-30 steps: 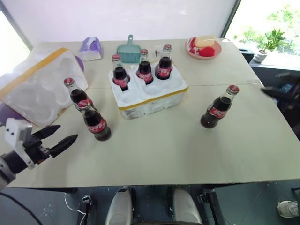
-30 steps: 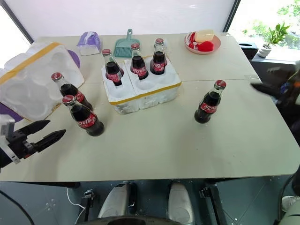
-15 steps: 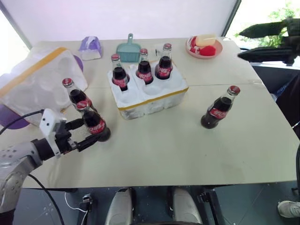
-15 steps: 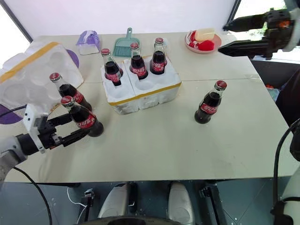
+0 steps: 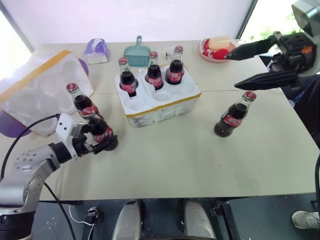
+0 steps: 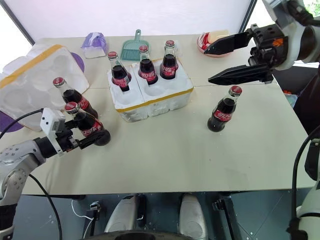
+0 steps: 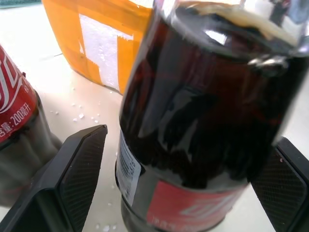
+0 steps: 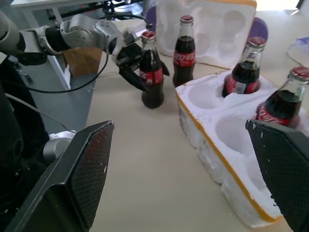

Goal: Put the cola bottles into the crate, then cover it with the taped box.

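Spreading across the desk (image 5: 200, 165) are the task's things: the taped box (image 5: 37, 90) lies on its side at the left edge, wells facing out, and the crate (image 5: 160, 102) sits mid-desk. The box is bulky but likely very light and crumbly, so it wants a gentle two-sided hold on its walls. Six bottles (image 5: 172, 67) in all: three stand in the crate's back wells, leaving three wells empty; two stand close together beside the box; one stands alone (image 5: 232, 116) to the right. Glass, probably slick, top-heavy and easy to tip, so the body near the label looks the safest place to take hold.

Left end effector (image 5: 97, 146) is spread wide around the nearer left bottle (image 6: 86, 126), fingers (image 7: 82, 166) on either side and not yet closed on it. Right end effector (image 6: 235, 60) hangs wide open and empty above the lone bottle.
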Controlling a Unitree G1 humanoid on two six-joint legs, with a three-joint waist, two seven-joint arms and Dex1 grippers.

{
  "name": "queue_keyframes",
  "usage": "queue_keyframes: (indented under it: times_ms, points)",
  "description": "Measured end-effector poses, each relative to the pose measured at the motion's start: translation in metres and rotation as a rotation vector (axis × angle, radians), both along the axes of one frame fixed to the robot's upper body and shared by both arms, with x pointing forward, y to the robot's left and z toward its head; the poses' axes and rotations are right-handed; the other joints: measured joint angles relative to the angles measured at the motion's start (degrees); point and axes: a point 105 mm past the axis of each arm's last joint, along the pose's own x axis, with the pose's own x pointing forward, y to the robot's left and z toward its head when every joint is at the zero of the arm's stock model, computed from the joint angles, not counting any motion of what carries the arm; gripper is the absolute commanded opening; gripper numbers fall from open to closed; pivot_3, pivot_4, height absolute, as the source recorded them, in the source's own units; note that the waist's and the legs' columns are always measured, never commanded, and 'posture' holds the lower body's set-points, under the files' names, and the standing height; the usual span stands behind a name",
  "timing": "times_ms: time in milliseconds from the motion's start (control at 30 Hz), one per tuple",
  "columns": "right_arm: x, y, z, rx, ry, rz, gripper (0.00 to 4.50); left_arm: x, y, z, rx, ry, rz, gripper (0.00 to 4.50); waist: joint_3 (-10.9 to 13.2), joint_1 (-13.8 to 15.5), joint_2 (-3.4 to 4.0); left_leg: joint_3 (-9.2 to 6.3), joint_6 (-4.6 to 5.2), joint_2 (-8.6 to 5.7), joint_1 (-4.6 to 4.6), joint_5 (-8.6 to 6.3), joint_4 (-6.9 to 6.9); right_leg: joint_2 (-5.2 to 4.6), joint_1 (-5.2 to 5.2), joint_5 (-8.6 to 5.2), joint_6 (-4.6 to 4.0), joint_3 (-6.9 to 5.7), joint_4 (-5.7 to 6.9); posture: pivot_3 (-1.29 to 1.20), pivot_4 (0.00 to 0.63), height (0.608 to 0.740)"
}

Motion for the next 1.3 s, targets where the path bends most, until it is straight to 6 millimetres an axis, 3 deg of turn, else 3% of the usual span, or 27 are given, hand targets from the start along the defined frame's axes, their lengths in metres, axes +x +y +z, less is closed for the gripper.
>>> queue_keyframes:
  times_ms: [100,300,467,633,733,900,1100,1300]
  points:
    - [-0.005,0.002,0.001,0.001,-0.007,0.018,4.50,-0.003,-0.001,0.002,-0.020,0.014,-0.021,2.71,0.0,0.0,-0.02,-0.01,0.00,0.00,-0.05,0.00,0.02,0.00,-0.02,0.00,0.00,-0.01,0.00,0.00,0.150,0.736]
    - [-0.007,0.001,-0.002,0.005,0.011,0.013,4.50,-0.024,-0.020,0.020,-0.021,0.092,-0.178,2.74,0.0,0.1,-0.08,-0.15,0.00,0.01,-0.62,0.00,0.34,0.00,-0.43,0.01,0.01,-0.10,0.12,0.00,0.150,0.736]
    - [-0.005,0.000,-0.004,0.007,-0.012,0.001,4.50,-0.029,-0.051,0.063,-0.019,0.020,-0.338,2.74,0.1,0.3,-0.12,-0.17,0.00,-0.02,-0.64,0.00,0.44,0.00,-0.38,0.02,0.03,-0.10,0.12,0.00,0.150,0.736]
    - [-0.001,0.001,-0.008,0.018,-0.026,-0.013,4.50,-0.009,-0.095,0.106,-0.144,-0.108,-0.435,2.74,0.1,0.8,-0.19,-0.23,-0.01,-0.06,-0.63,0.02,0.55,0.01,-0.30,0.12,0.18,-0.11,0.16,0.00,0.150,0.736]
    - [0.001,0.003,-0.011,0.023,-0.024,-0.011,4.50,0.025,-0.122,0.125,-0.198,-0.158,-0.378,2.74,0.1,1.4,-0.21,-0.22,-0.01,-0.09,-0.63,0.04,0.60,0.00,-0.26,0.17,0.26,-0.10,0.12,0.00,0.150,0.736]
    - [0.001,0.003,-0.010,0.031,-0.044,-0.034,4.50,0.080,-0.149,0.125,-0.204,-0.155,-0.223,2.74,0.1,1.4,-0.23,-0.21,-0.02,-0.11,-0.69,0.04,0.57,0.01,-0.28,0.17,0.26,-0.10,0.02,0.00,0.150,0.736]
    - [0.002,-0.001,-0.017,0.042,-0.028,-0.067,4.50,0.102,-0.166,0.114,-0.140,-0.165,-0.195,2.74,0.1,1.2,-0.23,-0.17,-0.18,-0.10,-0.68,0.13,0.50,0.01,-0.35,0.17,0.27,-0.09,0.02,0.00,0.150,0.736]
    - [0.001,-0.003,-0.019,0.055,-0.037,-0.093,4.50,0.111,-0.170,0.086,-0.038,-0.096,-0.200,2.74,0.1,1.3,-0.23,-0.18,-0.05,-0.10,-0.69,0.06,0.54,0.01,-0.34,0.17,0.27,-0.08,0.03,0.00,0.150,0.736]
